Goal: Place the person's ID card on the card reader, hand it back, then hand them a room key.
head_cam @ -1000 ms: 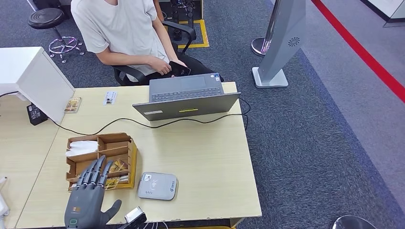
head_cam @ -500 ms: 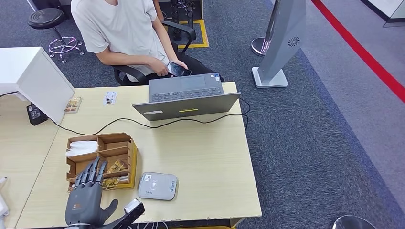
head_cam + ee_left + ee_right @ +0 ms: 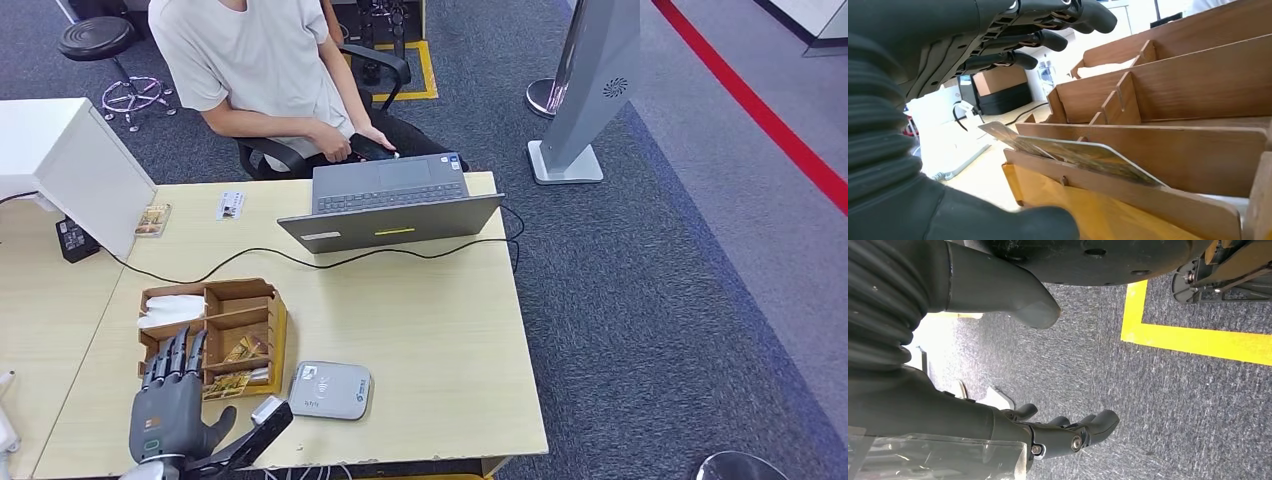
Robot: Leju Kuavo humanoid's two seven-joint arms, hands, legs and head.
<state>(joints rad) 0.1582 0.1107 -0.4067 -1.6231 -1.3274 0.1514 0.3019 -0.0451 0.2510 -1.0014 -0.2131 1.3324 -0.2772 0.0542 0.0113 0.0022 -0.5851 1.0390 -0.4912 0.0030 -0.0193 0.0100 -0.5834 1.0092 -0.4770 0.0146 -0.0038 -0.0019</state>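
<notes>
My left hand (image 3: 168, 408) hovers with its fingers spread and nothing in it over the near corner of the wooden organiser box (image 3: 276, 330). Gold key cards (image 3: 236, 366) lie in the box's front compartments. In the left wrist view the fingers (image 3: 1038, 37) reach out above the box wall (image 3: 1173, 150), and a key card (image 3: 1083, 155) leans in the nearest slot. The grey card reader (image 3: 330, 390) lies just right of the box with nothing on it. A white card (image 3: 230, 205) lies at the far edge of the table. My right hand (image 3: 998, 425) hangs over carpet, holding nothing.
A seated person (image 3: 260, 70) across the table holds a dark phone (image 3: 372, 148). An open laptop (image 3: 390, 205) stands at the far edge, with a black cable (image 3: 250, 255) running left. A white box (image 3: 70, 165) and a gold card (image 3: 152, 220) are at the far left.
My left hand has moved slightly left, to the box's near corner. The person has shifted the phone in their hands.
</notes>
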